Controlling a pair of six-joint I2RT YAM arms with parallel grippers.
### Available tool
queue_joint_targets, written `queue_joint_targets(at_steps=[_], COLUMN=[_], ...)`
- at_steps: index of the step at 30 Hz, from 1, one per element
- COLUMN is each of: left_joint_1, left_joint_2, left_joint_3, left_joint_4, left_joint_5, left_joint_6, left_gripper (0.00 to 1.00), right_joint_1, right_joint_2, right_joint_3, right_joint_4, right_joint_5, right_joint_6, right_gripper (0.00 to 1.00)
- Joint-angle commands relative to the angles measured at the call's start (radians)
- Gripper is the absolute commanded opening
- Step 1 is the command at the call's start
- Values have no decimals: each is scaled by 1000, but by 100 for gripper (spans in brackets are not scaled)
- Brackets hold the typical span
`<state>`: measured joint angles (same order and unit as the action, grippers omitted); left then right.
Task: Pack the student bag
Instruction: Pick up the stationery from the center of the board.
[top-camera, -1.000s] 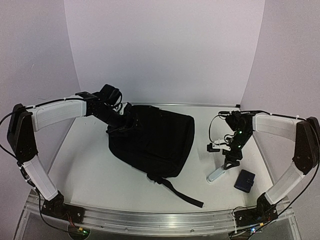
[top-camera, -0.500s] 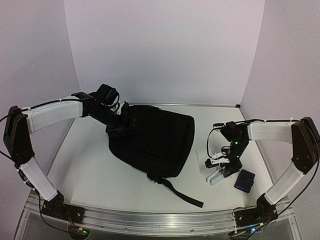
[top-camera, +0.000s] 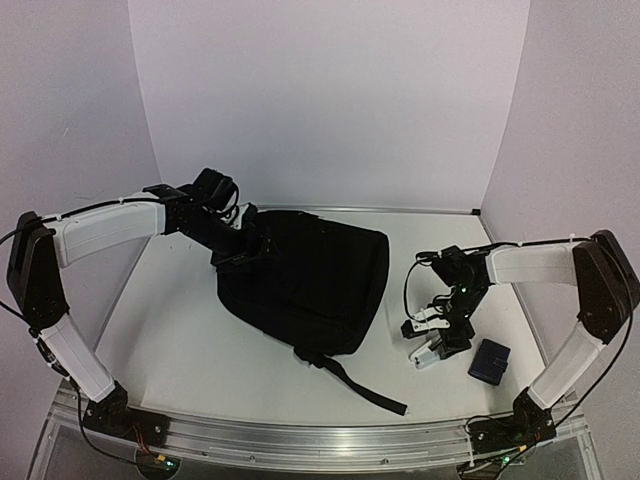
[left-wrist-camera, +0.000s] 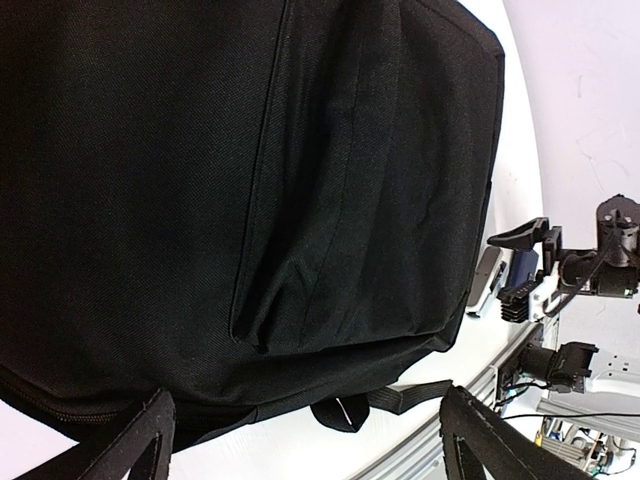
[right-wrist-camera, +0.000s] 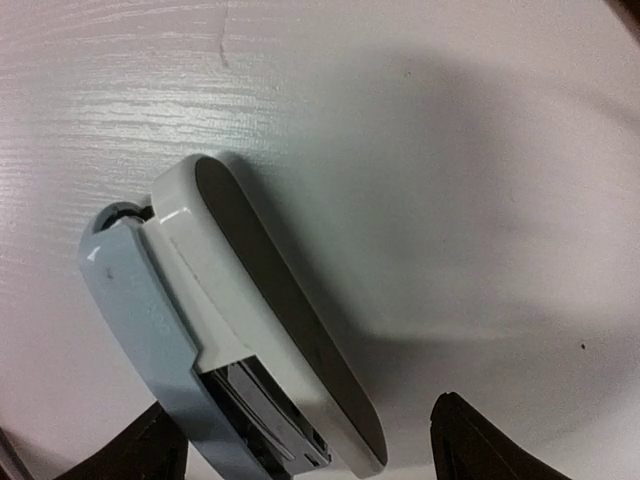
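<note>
The student bag (top-camera: 305, 280) is a big black backpack lying flat mid-table; it fills the left wrist view (left-wrist-camera: 250, 180). My left gripper (top-camera: 240, 254) hovers at the bag's far left end, open, its fingertips (left-wrist-camera: 150, 440) spread wide with bag fabric between and beyond them, gripping nothing. A light-blue and white stapler (top-camera: 427, 353) lies on the table right of the bag. My right gripper (top-camera: 438, 342) is low over it, open. In the right wrist view the stapler (right-wrist-camera: 230, 320) lies slanted between the two fingertips (right-wrist-camera: 480, 440), its front end close to the left one.
A small dark-blue pouch (top-camera: 490, 360) lies just right of the stapler. A black webbing strap (top-camera: 360, 385) trails from the bag toward the metal rail (top-camera: 320, 435) at the near edge. White walls close in the table at the back and sides.
My right gripper came down and toward the near left onto the stapler, which shifted slightly left. The left arm moved a little along the bag's end, then stayed still.
</note>
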<state>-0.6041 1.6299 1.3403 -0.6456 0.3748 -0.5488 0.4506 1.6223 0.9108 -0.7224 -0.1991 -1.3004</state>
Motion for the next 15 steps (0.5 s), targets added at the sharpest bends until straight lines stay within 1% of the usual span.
queue_joint_targets(at_steps=[1,4,6,7,10,13,15], left_joint_1=[-1,-1,-1,-1,0,2,7], left_joint_2=[-16,-26,-27,-27,-33,-38,-35], left_joint_3=[29,24,25,25,21,24,34], left_joint_4=[13,18,16,17,32,53,66], left_joint_5=[-16,-22,-25,-24,-12,8,34], left_joint_6=[15,13,12,10,-4,-24,-33], left_gripper=[92,92,91,91,90,90,89], right_joint_1=[5,6,6,6,6,5,5], right_joint_2=[42,16,2,2,14,13,7], right_joint_3=[7,-39,-67,-70,-25,77,173], right_joint_4=[28,28,37,46,50,28,-6], right_joint_5=[25,39,42,43,18,-57,-135], right_joint_6=[-12,-64,-79,-73,-14,121,209], right_gripper=[80,80,74,68,43,29,27])
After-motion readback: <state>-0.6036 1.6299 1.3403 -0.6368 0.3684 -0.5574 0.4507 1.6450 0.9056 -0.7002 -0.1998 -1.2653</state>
